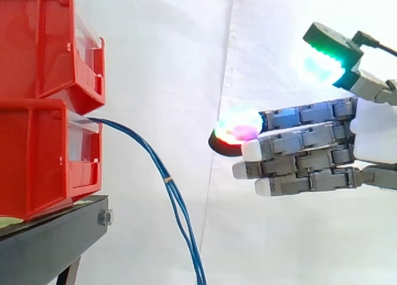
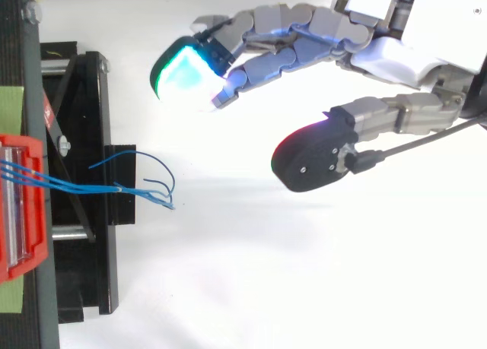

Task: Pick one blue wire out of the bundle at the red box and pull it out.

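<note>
Approach step: my hand (image 1: 372, 135), fingers straight and parted from the thumb, holds nothing. The blue wires (image 1: 166, 176) from the red box (image 1: 37, 161) hang ahead of and below my fingertips (image 1: 251, 150). The next move likely calls for isolating and pinching one.

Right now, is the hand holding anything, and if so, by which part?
Nothing is held. The hand is open, fingers straight, apart from the blue wires.
</note>
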